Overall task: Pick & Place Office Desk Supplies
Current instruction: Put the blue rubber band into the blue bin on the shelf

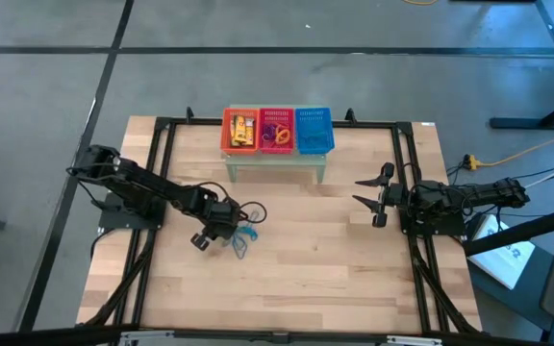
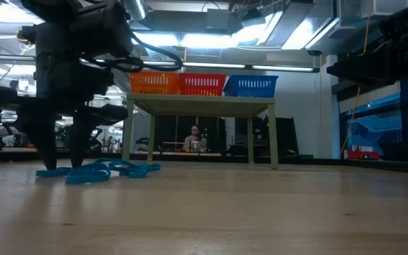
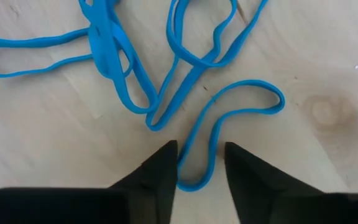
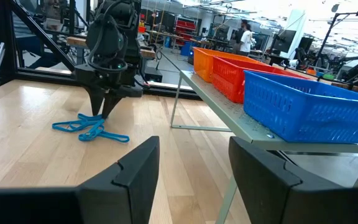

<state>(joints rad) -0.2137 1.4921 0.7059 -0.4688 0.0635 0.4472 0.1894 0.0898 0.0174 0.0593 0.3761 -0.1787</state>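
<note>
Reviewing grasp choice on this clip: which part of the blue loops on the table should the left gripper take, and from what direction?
Take the single free bend of the blue loops from straight above. It lies flat, clear of the tangle, and already sits between the left gripper's open fingers, so closing should pinch both strands cleanly.
</note>
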